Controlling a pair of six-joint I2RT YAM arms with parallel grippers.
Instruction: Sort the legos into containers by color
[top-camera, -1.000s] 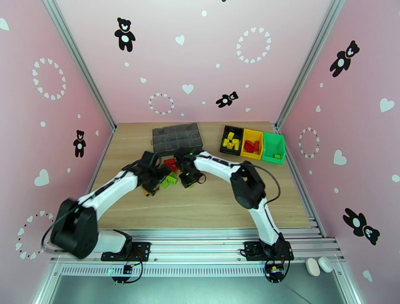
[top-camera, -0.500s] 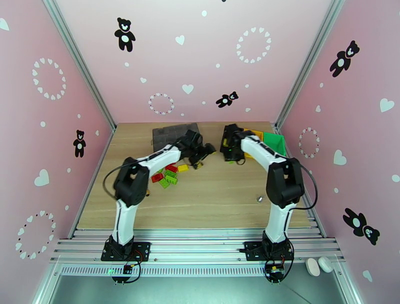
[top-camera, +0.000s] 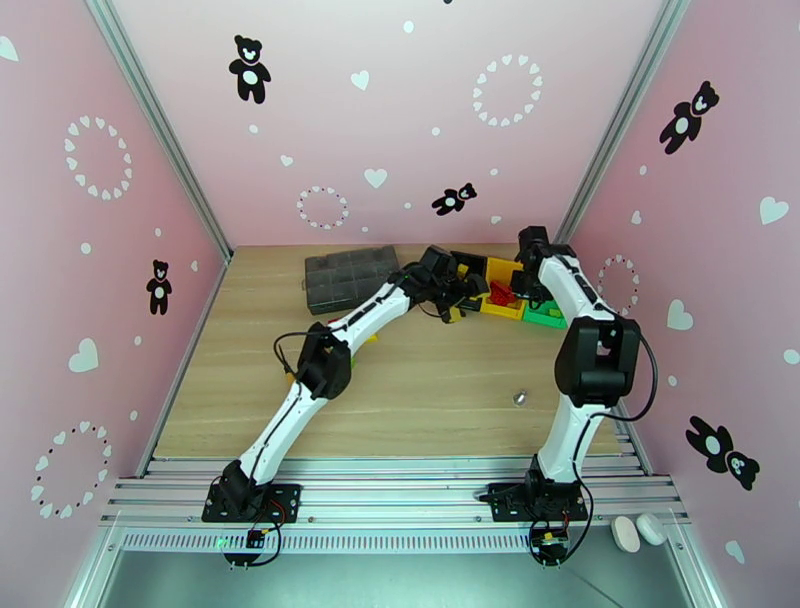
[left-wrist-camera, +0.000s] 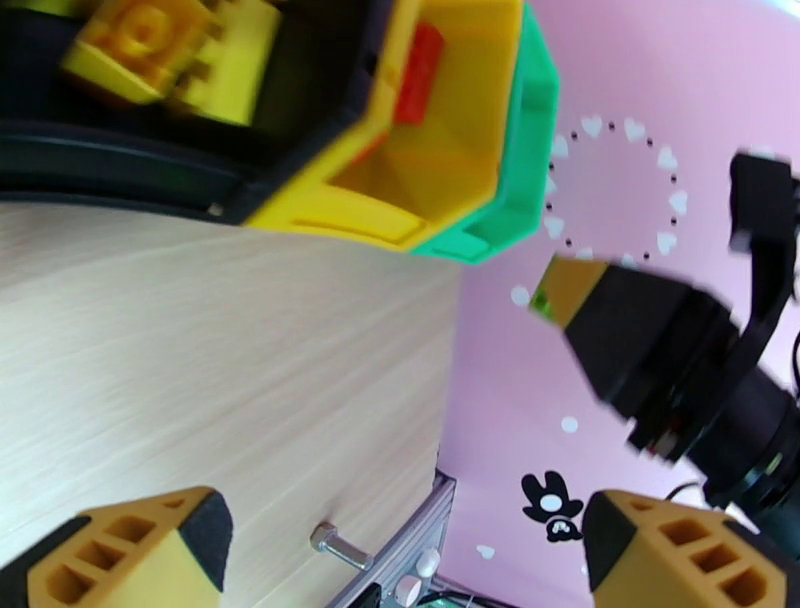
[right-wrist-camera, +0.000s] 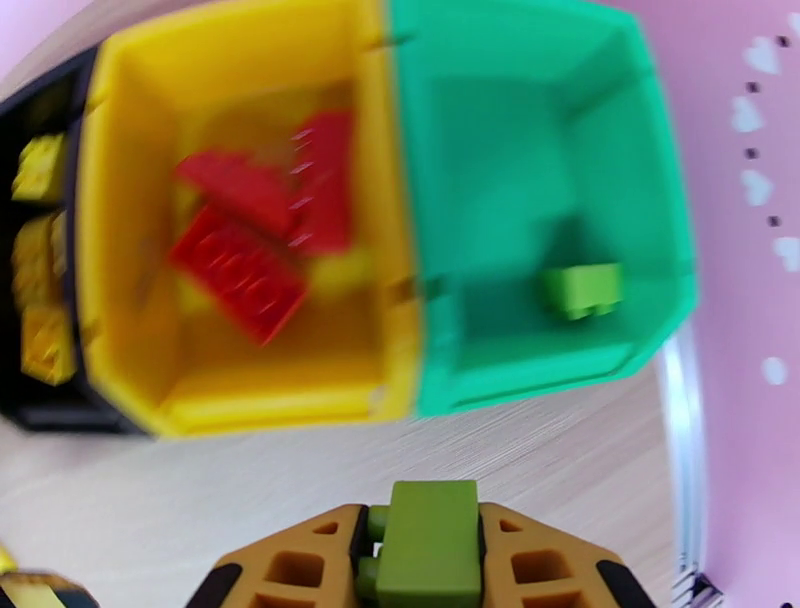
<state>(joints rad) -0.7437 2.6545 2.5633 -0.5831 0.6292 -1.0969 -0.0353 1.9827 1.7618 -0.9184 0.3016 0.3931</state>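
**Lime brick held short of its bin; release not yet due**

Step in hand, as judged: deliver the lime brick (right-wrist-camera: 430, 550) to the green bin (right-wrist-camera: 520, 150).

- **Right jaws:** closed on the lime brick, pinching it squarely. They are above bare counter (right-wrist-camera: 250, 490), on the near side of the row.
- **Bearings, right wrist view:** the green bin lies at 1 o'clock from the brick, and the yellow bin (right-wrist-camera: 240, 395) at 11 o'clock.
- **Recommended:** carry the brick toward 1 o'clock past the shared wall and centre it over the green floor. Then part the jaws low, so it cannot bounce out.
- **Left jaws:** wide apart and empty, near the front of the black bin (left-wrist-camera: 120, 170). Keep clear of them.

Contents:
- Black bin: yellow bricks (right-wrist-camera: 35, 260).
- Yellow bin: red bricks (right-wrist-camera: 245, 260).
- Green bin: one small green piece (right-wrist-camera: 583, 290).
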